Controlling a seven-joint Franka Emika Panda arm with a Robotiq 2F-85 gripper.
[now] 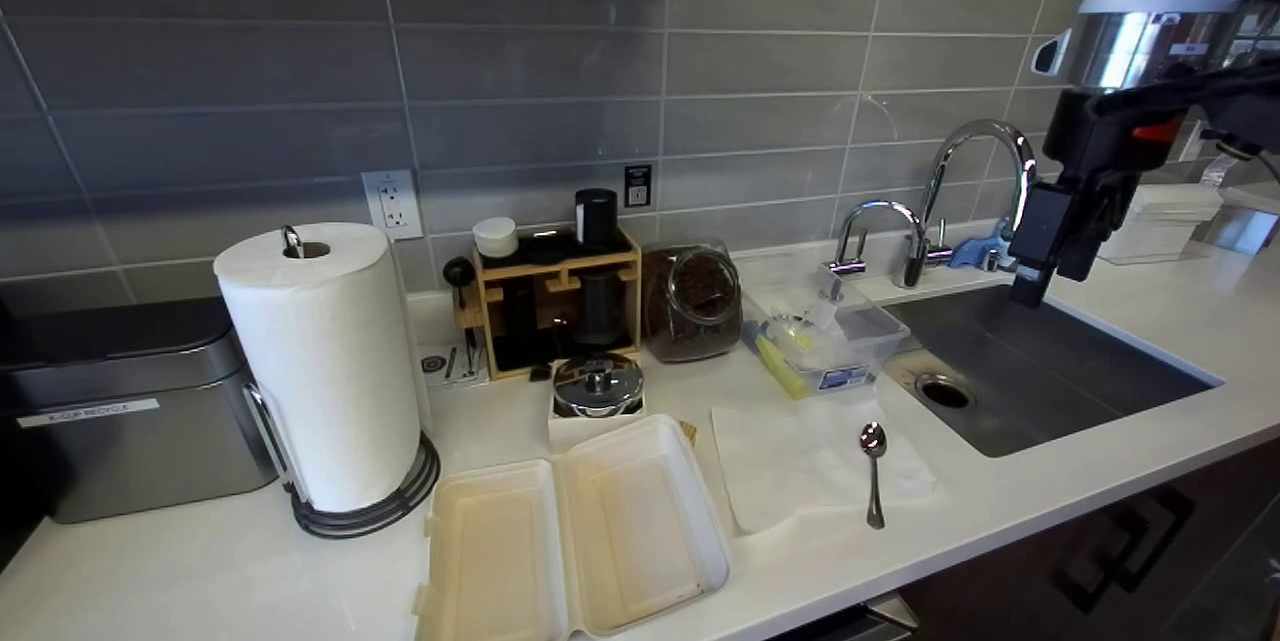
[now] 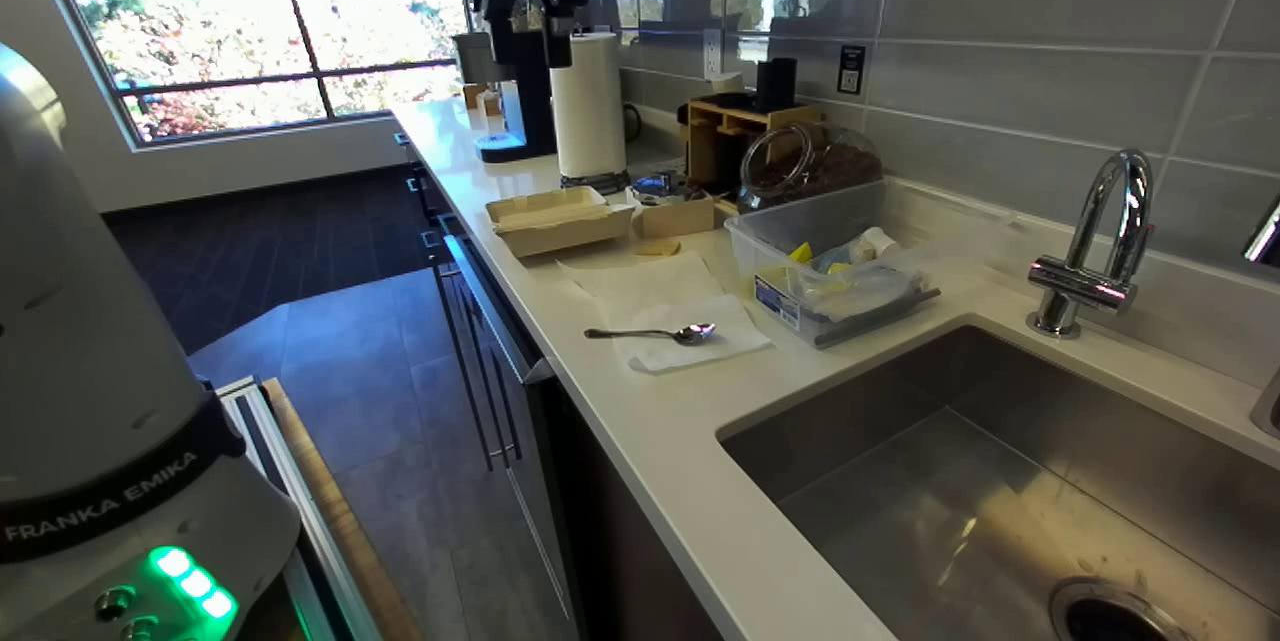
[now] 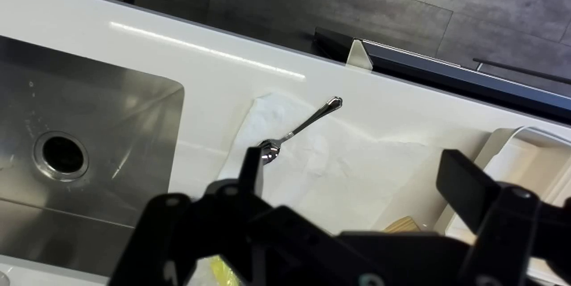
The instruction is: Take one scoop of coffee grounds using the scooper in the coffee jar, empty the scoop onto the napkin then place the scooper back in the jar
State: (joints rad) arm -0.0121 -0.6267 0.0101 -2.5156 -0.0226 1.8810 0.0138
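Observation:
My gripper is open and empty; it shows in both exterior views (image 1: 1053, 273) (image 2: 530, 49), raised well above the counter. In the wrist view (image 3: 352, 161) its fingers are wide apart over the white napkin (image 3: 330, 174), which also lies flat in both exterior views (image 1: 785, 466) (image 2: 665, 286). A metal spoon (image 1: 873, 471) rests partly on the napkin; in the wrist view (image 3: 308, 125) one finger overlaps its bowl. A glass jar (image 1: 690, 301) of dark brown contents leans by the wall. A smaller chrome-lidded jar (image 1: 598, 383) sits in a white box. I see no scooper in either jar.
An open takeout box (image 1: 640, 521) lies beside the napkin. A clear plastic bin (image 1: 880, 346) stands behind the napkin, beside the sink's corner. A wooden caddy (image 1: 632, 311), paper towel roll (image 1: 320, 371) and faucet (image 1: 985, 131) stand toward the wall.

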